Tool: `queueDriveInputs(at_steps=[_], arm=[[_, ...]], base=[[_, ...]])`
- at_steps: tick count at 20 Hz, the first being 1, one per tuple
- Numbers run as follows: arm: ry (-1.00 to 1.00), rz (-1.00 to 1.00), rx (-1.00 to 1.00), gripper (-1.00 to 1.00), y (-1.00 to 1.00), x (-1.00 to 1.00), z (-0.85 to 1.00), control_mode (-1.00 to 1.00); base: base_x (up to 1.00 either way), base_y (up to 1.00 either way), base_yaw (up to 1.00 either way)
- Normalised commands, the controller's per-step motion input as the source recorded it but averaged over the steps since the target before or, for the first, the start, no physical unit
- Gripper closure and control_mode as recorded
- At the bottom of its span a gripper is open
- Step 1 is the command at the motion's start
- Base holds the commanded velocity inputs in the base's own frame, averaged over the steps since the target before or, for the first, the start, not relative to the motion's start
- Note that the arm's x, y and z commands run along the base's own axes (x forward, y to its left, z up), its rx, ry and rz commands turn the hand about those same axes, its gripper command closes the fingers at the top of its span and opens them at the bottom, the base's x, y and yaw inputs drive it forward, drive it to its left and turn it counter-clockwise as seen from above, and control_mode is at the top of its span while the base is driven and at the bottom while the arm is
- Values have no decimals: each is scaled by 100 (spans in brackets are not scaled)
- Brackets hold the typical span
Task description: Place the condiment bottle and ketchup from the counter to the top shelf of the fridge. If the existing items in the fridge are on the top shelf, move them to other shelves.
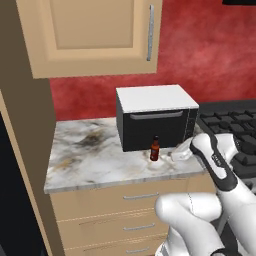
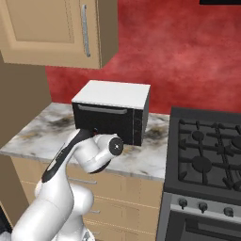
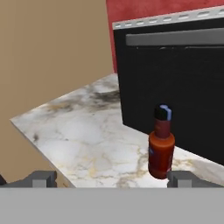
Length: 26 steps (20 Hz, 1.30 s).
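Condiment bottle before toaster oven: light, rigid, toppling-prone, I judge; I'd grasp mid-body. Gripper wide open, empty.

From my station, the small dark brown-red condiment bottle shows an unreadable label. The black toaster oven is cut off at the hand view's right edge.
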Motion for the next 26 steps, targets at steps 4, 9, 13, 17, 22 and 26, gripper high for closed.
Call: queueDriveInputs(at_steps=[4,9,13,17,22,26], arm=[[0,0,0,-100,7,1,-2,-100],[0,0,0,-100,13,11,-17,-100],[0,0,0,-100,14,10,-25,-100],[0,0,0,-100,0,4,0,-100],[0,0,0,-100,1,6,-1,-100],[0,0,0,-100,0,5,-3,-100]], base=[[0,0,0],[0,0,0],[0,0,0],[0,0,0],[0,0,0],[0,0,0]])
